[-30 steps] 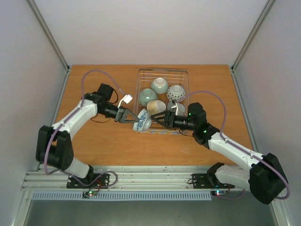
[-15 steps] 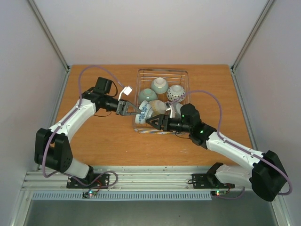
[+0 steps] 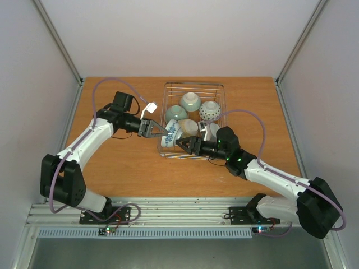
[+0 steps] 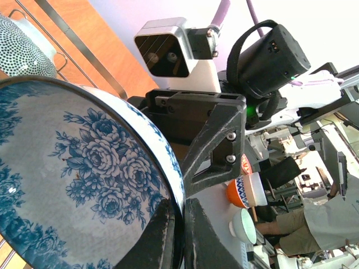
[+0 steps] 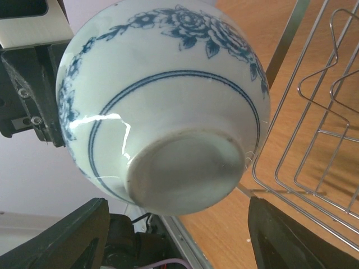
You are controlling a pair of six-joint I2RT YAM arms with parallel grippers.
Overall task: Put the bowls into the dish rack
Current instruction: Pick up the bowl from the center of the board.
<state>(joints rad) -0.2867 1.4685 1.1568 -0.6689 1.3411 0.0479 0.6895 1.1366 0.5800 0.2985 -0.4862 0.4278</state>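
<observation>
At the near left corner of the dish rack (image 3: pixel 193 86): we see the blue-flowered bowl (image 3: pixel 170 134) tipped on its side. Its mouth is turned to the left gripper (image 3: pixel 152 130) and its foot to the right gripper (image 3: pixel 185 144). It hangs over the wire rim, and we cannot tell whether it touches the wire.
The left gripper: pinched together on that bowl's rim, with one finger (image 4: pixel 162 238) inside the mouth and the other outside.
The right gripper: fingers spread apart, one finger (image 5: pixel 61 238) on each side of the bowl's foot. We see no contact with the bowl.
Where the dish rack stands: on the far half of the table (image 3: pixel 112 168), right of centre.
Far end of the rack: we find a pale green bowl (image 3: pixel 189 101), and a dotted bowl (image 3: pixel 210 110) just beside it toward the right side.
Middle of the rack: a second pale green bowl (image 3: pixel 175 114) sits by the left side. A cream bowl (image 3: pixel 188 128) sits just nearer, close to the held bowl.
Right side of the rack: one more bowl (image 3: pixel 210 130) is partly hidden by the right arm (image 3: pixel 269 174). We cannot make out its pattern.
</observation>
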